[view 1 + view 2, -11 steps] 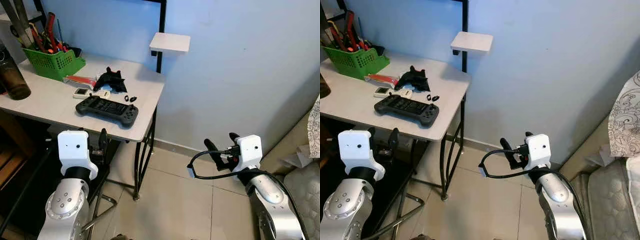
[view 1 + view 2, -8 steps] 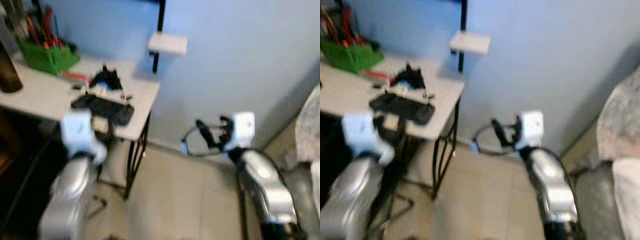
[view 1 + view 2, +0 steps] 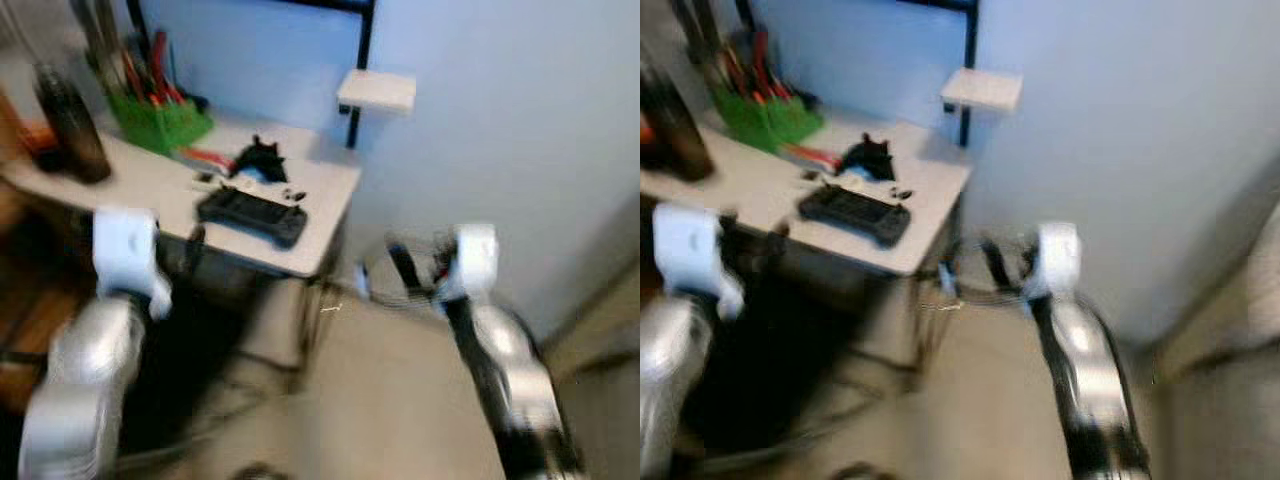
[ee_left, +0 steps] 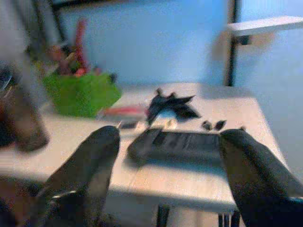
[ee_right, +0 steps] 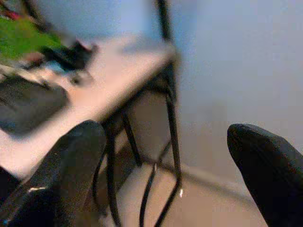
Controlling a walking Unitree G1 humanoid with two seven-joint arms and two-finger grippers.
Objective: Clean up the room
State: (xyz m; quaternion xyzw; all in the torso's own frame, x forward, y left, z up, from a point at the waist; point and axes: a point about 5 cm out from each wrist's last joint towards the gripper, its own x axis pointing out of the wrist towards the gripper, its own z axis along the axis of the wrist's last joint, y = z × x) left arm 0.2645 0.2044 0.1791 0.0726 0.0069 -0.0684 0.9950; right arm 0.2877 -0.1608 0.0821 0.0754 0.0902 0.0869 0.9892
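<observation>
Though the views are blurred, a white table (image 3: 150,185) stands at the far left with a black handheld console (image 3: 252,211) near its right front edge, a green basket (image 3: 160,122) of tools behind it and a dark bottle (image 3: 72,125) further left. The left gripper (image 4: 165,156) hangs near the table's front edge, jaws wide and empty. The right gripper (image 5: 170,156) hovers over the floor to the table's right, jaws likewise wide and empty.

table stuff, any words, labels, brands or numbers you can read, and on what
None can be read: every view is motion-blurred.
Black handheld console: no legible marking.
Green basket of tools: no text made out.
Dark bottle: no label legible.
</observation>
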